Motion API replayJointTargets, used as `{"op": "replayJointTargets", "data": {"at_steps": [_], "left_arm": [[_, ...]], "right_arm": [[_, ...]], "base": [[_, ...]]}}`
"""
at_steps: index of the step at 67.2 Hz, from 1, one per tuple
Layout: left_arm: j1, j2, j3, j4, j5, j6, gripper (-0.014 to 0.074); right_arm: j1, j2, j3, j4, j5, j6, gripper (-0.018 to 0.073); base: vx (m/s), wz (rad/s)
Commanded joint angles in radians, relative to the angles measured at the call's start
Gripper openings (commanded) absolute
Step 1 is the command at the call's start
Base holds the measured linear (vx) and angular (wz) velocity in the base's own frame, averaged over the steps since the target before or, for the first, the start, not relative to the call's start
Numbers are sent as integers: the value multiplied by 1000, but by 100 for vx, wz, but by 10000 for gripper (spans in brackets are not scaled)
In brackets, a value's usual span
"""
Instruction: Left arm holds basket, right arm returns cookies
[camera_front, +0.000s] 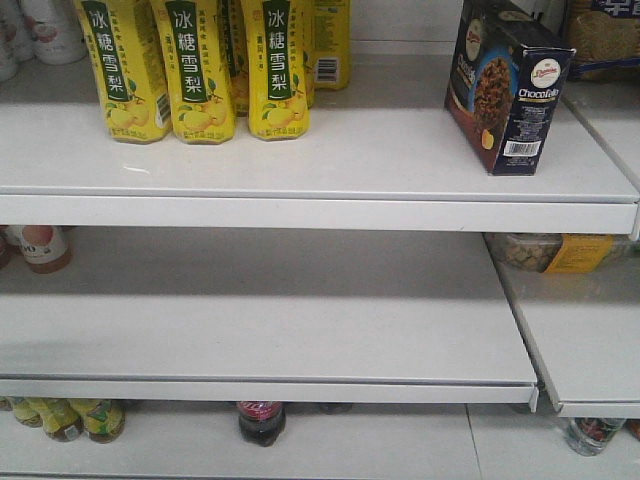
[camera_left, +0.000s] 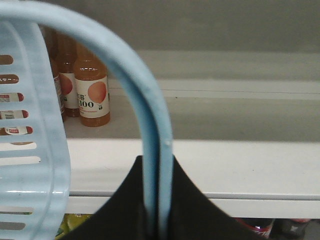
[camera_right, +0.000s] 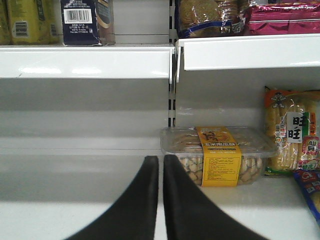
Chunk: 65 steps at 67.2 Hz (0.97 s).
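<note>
The cookies (camera_front: 510, 85), a dark navy box with a cookie picture and white barcode, stand upright on the right end of the top shelf (camera_front: 300, 165). No gripper touches them. In the right wrist view the cookies (camera_right: 87, 22) show at the upper left, above and beyond my right gripper (camera_right: 161, 159). That gripper is shut with nothing between its black fingers, level with the lower shelf. My left gripper (camera_left: 158, 160) is shut on the pale blue band handle (camera_left: 150, 115) of the basket (camera_left: 30, 150), whose slotted wall fills the left of that view.
Yellow pear-drink bottles (camera_front: 195, 70) stand on the top shelf's left. A clear tub of snacks with a yellow label (camera_right: 217, 155) and snack bags (camera_right: 292, 132) sit right of my right gripper. Orange drink bottles (camera_left: 92, 95) stand beyond the basket. More bottles (camera_front: 262, 420) line the bottom shelf.
</note>
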Motion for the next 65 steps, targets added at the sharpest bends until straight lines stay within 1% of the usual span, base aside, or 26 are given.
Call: {"op": "replayJointTargets", "data": {"at_steps": [1,65], "left_arm": [[-6,-18,-30,18,-103,17,-3],[-6,-18,-30,18,-103,17,-3]], "right_arm": [[-1,-13,18,-1,-75,-10,-6],[-1,-13,18,-1,-74,-10,-6]], "base": [[0,0],[0,0]]}}
